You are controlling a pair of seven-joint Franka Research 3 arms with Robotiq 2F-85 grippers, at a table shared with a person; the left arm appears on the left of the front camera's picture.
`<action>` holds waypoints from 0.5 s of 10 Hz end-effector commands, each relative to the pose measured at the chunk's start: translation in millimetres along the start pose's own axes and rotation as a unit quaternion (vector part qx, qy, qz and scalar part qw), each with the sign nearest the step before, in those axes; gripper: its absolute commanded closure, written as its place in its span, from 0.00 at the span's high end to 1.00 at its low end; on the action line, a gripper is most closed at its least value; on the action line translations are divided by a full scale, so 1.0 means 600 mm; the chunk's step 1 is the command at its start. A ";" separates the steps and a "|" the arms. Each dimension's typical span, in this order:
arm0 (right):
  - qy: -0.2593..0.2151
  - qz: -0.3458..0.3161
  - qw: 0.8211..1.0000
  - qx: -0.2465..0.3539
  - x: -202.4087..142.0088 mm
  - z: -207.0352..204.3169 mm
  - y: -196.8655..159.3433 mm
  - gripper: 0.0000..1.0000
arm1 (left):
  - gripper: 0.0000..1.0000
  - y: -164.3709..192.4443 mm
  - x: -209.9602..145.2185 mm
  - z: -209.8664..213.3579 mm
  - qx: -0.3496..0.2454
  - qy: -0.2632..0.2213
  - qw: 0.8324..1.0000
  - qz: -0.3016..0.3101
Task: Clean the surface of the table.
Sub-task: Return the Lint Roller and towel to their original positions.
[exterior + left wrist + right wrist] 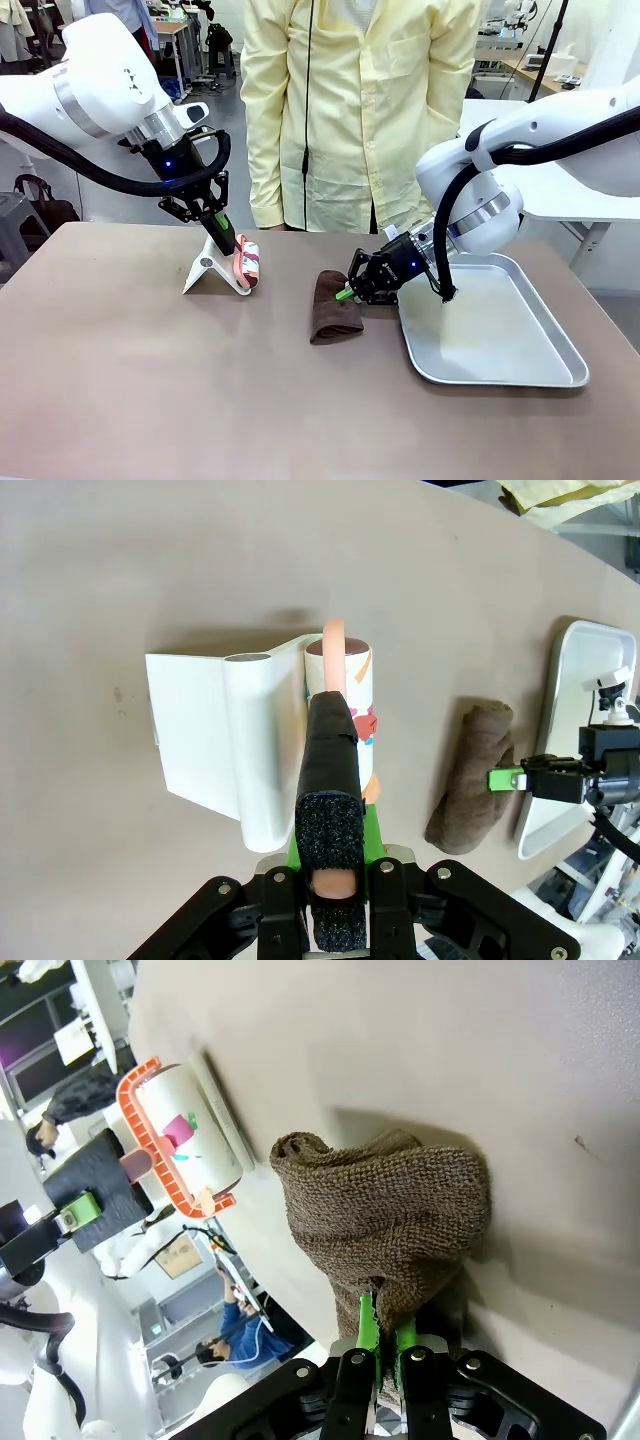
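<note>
Table wiping goes best if the right end effector — clenched on the cloth — presses flat; left end effector grips the lint roller.

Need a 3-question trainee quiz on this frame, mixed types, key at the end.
1. True or false: the right gripper is shut on the brown cloth.
2. The left gripper holds: A) the metal tray B) the lint roller by its handle C) nothing.
3. Fill in: the lint roller lies against its white ____ on the table.

Key: 1 true; 2 B; 3 stand.
</note>
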State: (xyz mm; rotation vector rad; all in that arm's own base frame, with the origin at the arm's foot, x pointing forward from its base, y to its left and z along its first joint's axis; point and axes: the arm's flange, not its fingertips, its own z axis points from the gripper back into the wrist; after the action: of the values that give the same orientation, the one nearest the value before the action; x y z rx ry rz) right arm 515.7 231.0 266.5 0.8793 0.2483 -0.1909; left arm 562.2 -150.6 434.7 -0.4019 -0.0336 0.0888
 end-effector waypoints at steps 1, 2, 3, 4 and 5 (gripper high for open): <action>0.009 -0.017 1.000 -0.003 0.013 0.003 0.007 0.20 | 0.53 -0.003 0.009 0.003 0.012 0.004 1.000 0.007; 0.012 -0.021 1.000 -0.002 0.014 0.003 0.006 0.63 | 0.73 -0.002 0.010 0.003 0.012 0.005 1.000 0.005; 0.013 -0.023 1.000 -0.002 0.015 0.004 0.006 0.76 | 1.00 -0.002 0.011 0.004 0.010 0.005 1.000 0.005; 0.014 -0.023 1.000 -0.003 0.016 0.004 0.006 1.00 | 1.00 0.000 0.011 0.005 0.010 0.003 1.000 0.007; 0.015 -0.024 1.000 -0.003 0.018 0.004 0.006 1.00 | 1.00 0.002 0.011 0.006 0.006 0.003 1.000 0.009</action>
State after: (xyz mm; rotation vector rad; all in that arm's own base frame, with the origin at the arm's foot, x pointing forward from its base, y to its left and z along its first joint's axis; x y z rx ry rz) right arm 517.6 229.8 265.2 0.8849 0.2712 -0.2089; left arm 564.3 -149.5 432.2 -0.4010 -0.0293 0.0911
